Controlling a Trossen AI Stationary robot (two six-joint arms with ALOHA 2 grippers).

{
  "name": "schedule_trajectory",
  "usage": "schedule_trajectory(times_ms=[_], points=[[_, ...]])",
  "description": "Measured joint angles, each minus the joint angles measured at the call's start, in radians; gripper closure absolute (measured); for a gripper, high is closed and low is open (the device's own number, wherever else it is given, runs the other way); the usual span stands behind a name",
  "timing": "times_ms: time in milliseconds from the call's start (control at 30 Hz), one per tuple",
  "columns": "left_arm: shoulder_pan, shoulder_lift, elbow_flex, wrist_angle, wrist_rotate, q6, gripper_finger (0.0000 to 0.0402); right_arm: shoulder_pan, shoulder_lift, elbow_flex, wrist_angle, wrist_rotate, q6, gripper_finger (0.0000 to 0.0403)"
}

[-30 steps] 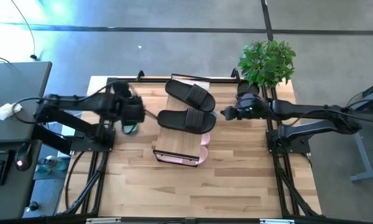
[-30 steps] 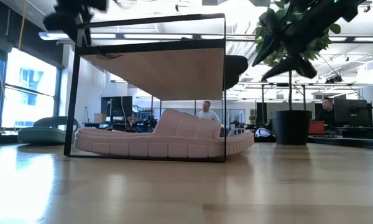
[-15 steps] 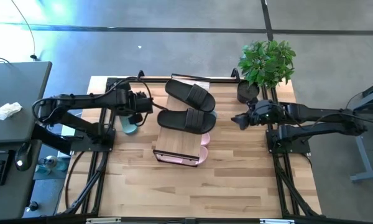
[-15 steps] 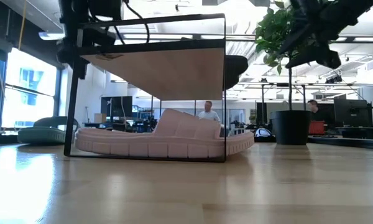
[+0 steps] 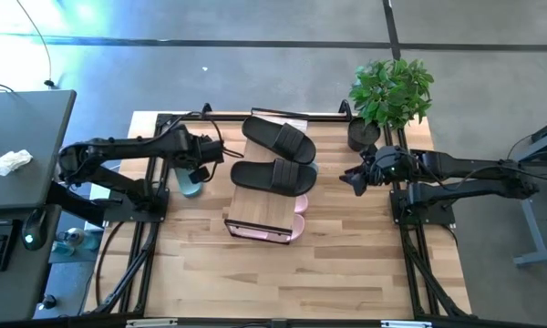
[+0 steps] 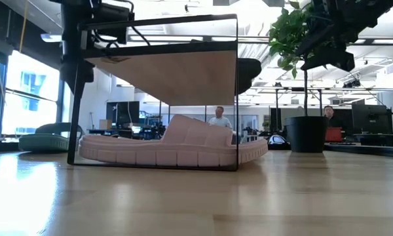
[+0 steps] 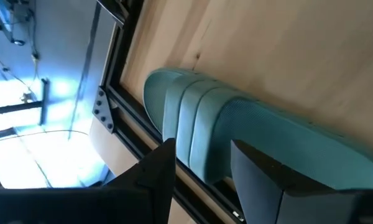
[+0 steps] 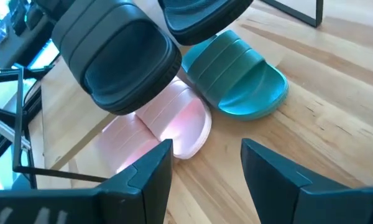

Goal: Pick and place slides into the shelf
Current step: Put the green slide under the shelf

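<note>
The shelf (image 5: pixel 260 208) stands mid-table, with two black slides (image 5: pixel 275 175) on its plank top and pale pink slides (image 6: pixel 177 147) on the table under it. One green slide (image 7: pixel 248 143) lies on the table left of the shelf. My left gripper (image 7: pixel 202 149) hangs open over it, one finger on either side of its strap; whether they touch it I cannot tell. The other green slide (image 8: pixel 236 74) lies at the shelf's right end beside a pink slide (image 8: pixel 171 124). My right gripper (image 8: pixel 206 149) is open, right of the shelf and off the table.
A potted plant (image 5: pixel 392 91) stands at the table's far right corner, just beyond my right gripper (image 5: pixel 351 179). The shelf's thin black frame (image 6: pixel 237 92) surrounds the pink slides. Bare wood (image 5: pixel 283 278) stretches from the shelf toward the near edge.
My left gripper has come down beside the shelf's left end, over the green slide. My right gripper has drawn back from the shelf toward the table's right edge and risen a little. The slides have stayed where they were.
</note>
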Motion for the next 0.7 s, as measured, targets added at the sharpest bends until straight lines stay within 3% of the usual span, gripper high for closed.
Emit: schedule_trajectory(times_ms=[700], points=[[0.000, 0.000, -0.173, 0.116, -0.046, 0.003, 0.0263, 0.000, 0.000, 0.000, -0.010, -0.104, -0.043, 0.0224]])
